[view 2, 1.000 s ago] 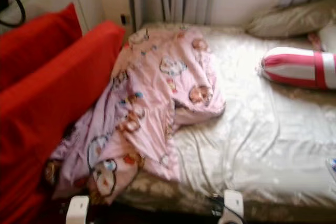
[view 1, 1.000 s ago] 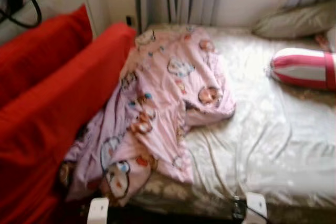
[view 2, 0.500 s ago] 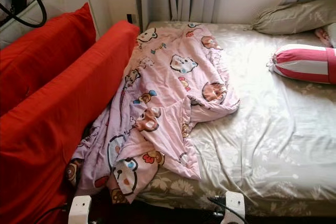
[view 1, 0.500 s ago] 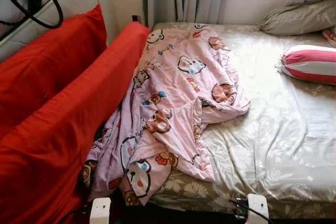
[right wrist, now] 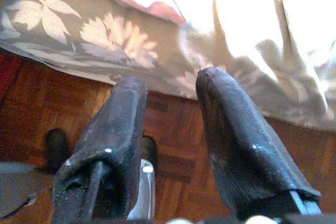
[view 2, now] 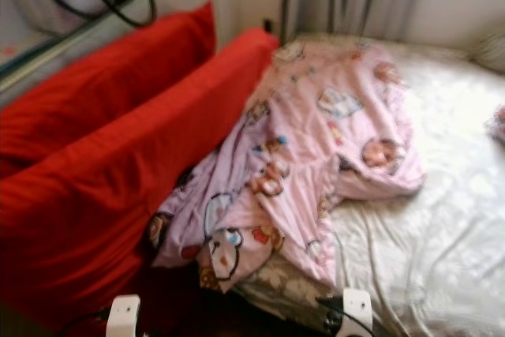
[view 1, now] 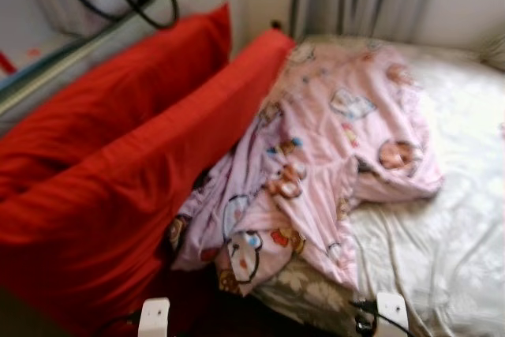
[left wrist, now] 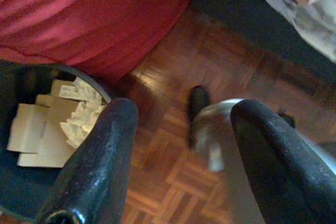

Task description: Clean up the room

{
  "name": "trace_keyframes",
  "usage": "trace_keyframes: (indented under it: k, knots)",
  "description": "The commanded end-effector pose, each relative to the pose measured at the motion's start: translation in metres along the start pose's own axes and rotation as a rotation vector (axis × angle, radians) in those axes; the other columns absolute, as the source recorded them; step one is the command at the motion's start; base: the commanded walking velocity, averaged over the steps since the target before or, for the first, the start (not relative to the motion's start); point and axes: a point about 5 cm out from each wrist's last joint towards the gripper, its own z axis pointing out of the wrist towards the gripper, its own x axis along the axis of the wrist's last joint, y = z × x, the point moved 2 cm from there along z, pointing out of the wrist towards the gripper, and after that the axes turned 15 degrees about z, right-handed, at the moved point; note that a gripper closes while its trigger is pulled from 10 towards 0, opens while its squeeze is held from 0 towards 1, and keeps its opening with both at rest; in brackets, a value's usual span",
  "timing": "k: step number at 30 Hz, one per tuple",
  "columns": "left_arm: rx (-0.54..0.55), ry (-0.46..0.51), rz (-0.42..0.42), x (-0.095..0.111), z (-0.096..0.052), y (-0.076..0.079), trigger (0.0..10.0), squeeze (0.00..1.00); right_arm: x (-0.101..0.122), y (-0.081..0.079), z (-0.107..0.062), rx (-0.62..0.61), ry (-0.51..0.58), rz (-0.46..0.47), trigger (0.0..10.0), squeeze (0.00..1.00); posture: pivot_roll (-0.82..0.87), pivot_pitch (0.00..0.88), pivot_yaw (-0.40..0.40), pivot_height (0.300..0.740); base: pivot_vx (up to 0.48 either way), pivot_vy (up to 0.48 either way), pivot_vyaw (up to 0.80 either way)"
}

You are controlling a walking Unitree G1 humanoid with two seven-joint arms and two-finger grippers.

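Pink blanket (view 1: pixel 339 155), printed with cartoon animals, lies crumpled along the bed's (view 1: pixel 450 234) side next to two red cushions (view 1: pixel 142 163), one corner spilling over the mattress edge toward the floor. Judging by its folds, it is light, limp cloth that will sag and drag when lifted; a thick bunched fold near the hanging corner looks the surest place to pinch, as a single layer may slip out.

Both arms hang low. The left gripper (left wrist: pixel 181 153) has its fingers (left wrist: pixel 94 166) spread wide over parquet floor (left wrist: pixel 173 182), with a dark bin of paper scraps (left wrist: pixel 47 124) just beside one finger. The right gripper (right wrist: pixel 173 129) has its fingers spread and empty, the floral sheet edge (right wrist: pixel 105 35) beyond their tips.
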Motion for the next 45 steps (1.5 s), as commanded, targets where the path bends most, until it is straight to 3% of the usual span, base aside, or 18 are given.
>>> trace_keyframes:
  k: [1, 10, 36, 39, 45]
  knots:
    - [0.006, -0.023, 0.014, -0.008, -0.002, -0.004, 10.0, 0.0, -0.006, -0.004, -0.001, 0.009, -0.017, 0.019, 10.0, 0.0, 0.06, 0.062, 0.001, 0.74, 0.0, 0.0, 0.0]
    - [0.002, -0.019, 0.016, -0.007, -0.002, -0.004, 10.0, 0.0, -0.005, -0.004, 0.0, 0.011, -0.012, 0.024, 10.0, 0.0, 0.06, 0.071, 0.002, 0.74, 0.0, 0.0, 0.0]
    - [0.0, -0.002, 0.005, -0.006, -0.002, -0.003, 10.0, 0.0, -0.001, -0.011, 0.001, 0.037, 0.008, 0.01, 10.0, 0.0, 0.05, 0.064, 0.0, 0.74, 0.224, 0.0, 0.11]
    - [-0.001, 0.02, 0.006, -0.004, -0.002, -0.004, 10.0, 0.0, 0.005, -0.01, 0.001, 0.036, 0.042, 0.04, 10.0, 0.0, 0.05, 0.056, 0.002, 0.74, 0.0, 0.0, 0.0]
    - [0.01, 0.136, -0.063, 0.005, -0.004, -0.005, 10.0, 0.0, 0.045, -0.025, 0.005, 0.114, 0.208, -0.019, 10.0, 0.0, 0.05, 0.047, 0.002, 0.74, 0.0, 0.0, 0.0]
